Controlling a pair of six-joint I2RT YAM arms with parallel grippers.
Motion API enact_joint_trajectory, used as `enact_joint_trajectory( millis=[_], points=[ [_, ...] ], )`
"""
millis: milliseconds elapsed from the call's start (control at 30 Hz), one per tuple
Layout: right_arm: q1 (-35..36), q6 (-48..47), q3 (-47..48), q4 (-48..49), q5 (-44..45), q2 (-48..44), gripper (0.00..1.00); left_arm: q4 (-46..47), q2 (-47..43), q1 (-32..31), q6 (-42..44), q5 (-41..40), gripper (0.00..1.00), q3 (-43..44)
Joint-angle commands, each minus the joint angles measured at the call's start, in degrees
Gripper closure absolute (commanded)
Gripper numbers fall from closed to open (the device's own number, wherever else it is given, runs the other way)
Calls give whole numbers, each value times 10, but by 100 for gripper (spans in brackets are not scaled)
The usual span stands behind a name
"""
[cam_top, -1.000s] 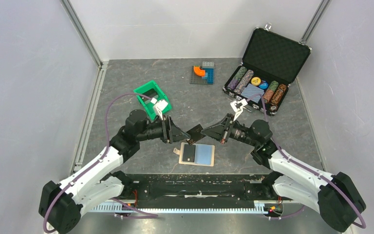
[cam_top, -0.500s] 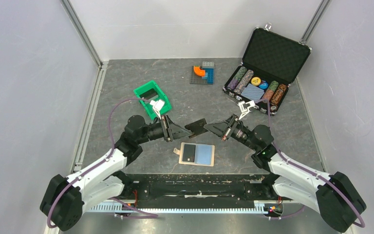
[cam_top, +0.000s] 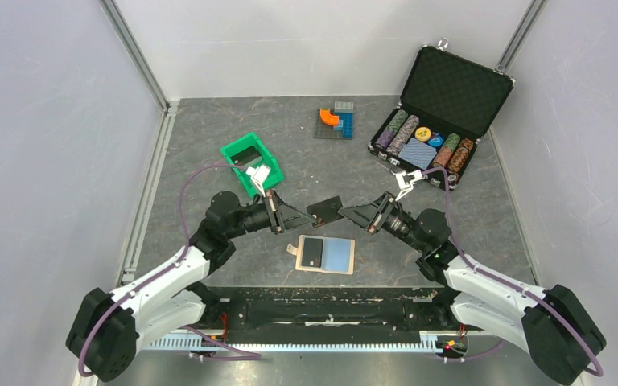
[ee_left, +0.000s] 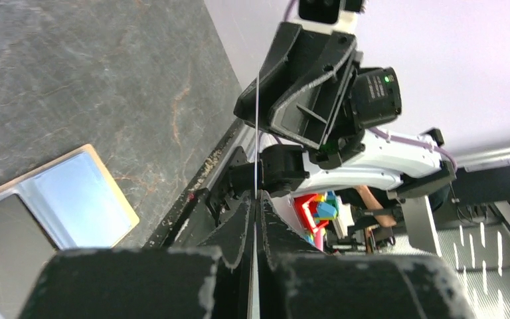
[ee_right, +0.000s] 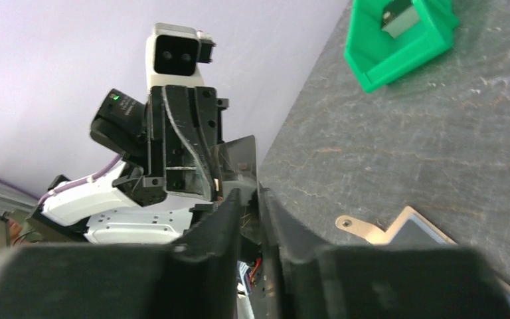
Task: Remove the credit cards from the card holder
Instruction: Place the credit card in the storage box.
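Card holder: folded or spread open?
Spread open: the card holder lies flat, inner side up, a dark card on one half.

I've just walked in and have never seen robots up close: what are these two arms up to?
The two arms meet above the table over one dark card. The left gripper is shut on it. The right gripper also has it between its jaws, which seem slightly apart, so this looks like a hand-over. Below them the holder lies open, with a second card in its left pocket.
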Motion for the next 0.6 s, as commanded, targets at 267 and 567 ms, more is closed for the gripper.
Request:
enact_joint_trajectory(
  millis=[267,567],
  points=[
    [-2,-171,47,-223,35,-94,17,-342,-16,126,170,-160,98,167],
    [-2,-238,74,-296,-8,-113,2,-473,153,287,243,-177,98,323]
  ],
)
